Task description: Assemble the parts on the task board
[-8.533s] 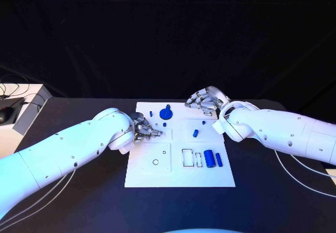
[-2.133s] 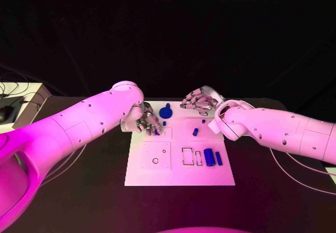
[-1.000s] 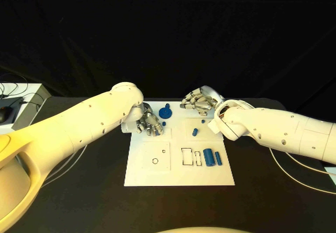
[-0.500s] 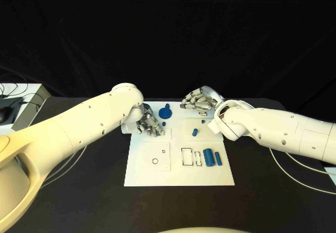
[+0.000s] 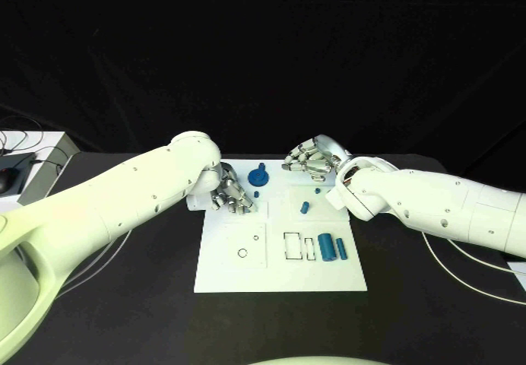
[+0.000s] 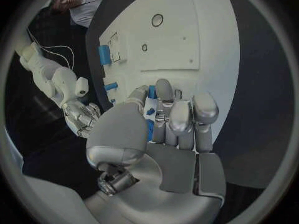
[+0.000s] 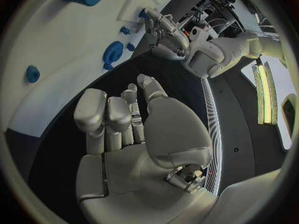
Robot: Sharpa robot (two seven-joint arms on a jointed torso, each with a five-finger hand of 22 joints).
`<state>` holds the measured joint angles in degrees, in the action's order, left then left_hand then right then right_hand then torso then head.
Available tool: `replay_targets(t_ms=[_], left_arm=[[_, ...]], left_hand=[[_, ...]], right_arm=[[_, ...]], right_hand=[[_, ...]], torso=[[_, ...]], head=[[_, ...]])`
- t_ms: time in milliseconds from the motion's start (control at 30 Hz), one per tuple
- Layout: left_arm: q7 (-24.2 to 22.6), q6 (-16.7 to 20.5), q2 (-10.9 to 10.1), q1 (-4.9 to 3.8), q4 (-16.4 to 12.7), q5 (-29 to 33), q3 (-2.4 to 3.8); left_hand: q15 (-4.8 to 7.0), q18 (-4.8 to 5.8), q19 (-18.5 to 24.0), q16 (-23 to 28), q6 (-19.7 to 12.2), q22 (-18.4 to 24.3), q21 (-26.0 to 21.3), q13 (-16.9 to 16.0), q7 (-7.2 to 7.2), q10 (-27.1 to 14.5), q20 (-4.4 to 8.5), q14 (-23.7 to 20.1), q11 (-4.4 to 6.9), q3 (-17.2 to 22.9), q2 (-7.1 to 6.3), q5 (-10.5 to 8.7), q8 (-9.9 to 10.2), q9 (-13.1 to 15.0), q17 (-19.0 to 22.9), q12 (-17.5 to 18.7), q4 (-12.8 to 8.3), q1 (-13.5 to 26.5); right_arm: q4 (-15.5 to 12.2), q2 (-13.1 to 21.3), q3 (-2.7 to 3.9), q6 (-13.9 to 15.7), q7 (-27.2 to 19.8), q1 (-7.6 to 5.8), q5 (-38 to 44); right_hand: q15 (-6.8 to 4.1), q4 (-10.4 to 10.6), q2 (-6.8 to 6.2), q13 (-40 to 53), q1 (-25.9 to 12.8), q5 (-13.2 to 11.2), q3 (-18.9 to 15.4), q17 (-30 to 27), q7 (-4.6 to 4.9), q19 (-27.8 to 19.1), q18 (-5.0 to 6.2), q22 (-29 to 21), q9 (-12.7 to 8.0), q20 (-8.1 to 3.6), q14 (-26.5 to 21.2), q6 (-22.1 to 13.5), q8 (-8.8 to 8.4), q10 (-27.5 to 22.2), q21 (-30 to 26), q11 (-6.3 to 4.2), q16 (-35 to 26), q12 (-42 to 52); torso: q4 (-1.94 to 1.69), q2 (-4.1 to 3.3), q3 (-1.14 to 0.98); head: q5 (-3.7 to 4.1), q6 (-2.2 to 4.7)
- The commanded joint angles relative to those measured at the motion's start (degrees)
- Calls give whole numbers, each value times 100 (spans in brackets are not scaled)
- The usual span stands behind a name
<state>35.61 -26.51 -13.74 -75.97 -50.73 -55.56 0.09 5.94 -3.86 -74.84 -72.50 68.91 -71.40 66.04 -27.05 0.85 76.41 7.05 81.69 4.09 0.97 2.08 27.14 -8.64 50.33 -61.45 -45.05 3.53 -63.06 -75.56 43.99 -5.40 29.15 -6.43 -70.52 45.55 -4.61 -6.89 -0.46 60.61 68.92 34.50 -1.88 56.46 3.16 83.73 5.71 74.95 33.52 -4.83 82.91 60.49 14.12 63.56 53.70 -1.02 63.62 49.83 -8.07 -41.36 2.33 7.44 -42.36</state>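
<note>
A white task board (image 5: 236, 277) lay in the middle of a black table (image 5: 131, 304). Nearest the robot, on the board's right side, a large blue cylinder (image 5: 327, 247) lay beside a slimmer blue bar (image 5: 342, 247), next to a rectangular slot (image 5: 294, 245). To their left sat a square plate with two round holes (image 5: 248, 245). Farther back, a small blue peg (image 5: 305, 205) lay near the board's middle. The left hand (image 5: 228, 194) hovered over the board's left edge, fingers curled, holding a small blue part; in the left wrist view the part (image 6: 150, 111) was pinched between its thumb and index fingertip. Farther still, a round blue knob (image 5: 258, 176) stood near the far edge. The right hand (image 5: 310, 161) hung at the board's far right corner, fingers loosely curled and slightly apart, with nothing in them.
</note>
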Motion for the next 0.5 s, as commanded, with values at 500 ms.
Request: replay_targets(t_ms=[500], left_arm=[[25,161,-111,10,-92,-95,3]], left_hand=[[24,51,-53,-22,89,-14,40,-7,-11,43,3,-1,-12,-1148,141,-596,-23,-2,-27,41,138,-160]], right_arm=[[6,1,1,-58,-54,1,52]], right_hand=[[-29,-32,34,4,10,15,-5,-8,3,387,-44,694,-5,-84,1,27,-28,22,-20,-20,-19,-33]], torso=[[-4,-1,5]], head=[[-7,0]])
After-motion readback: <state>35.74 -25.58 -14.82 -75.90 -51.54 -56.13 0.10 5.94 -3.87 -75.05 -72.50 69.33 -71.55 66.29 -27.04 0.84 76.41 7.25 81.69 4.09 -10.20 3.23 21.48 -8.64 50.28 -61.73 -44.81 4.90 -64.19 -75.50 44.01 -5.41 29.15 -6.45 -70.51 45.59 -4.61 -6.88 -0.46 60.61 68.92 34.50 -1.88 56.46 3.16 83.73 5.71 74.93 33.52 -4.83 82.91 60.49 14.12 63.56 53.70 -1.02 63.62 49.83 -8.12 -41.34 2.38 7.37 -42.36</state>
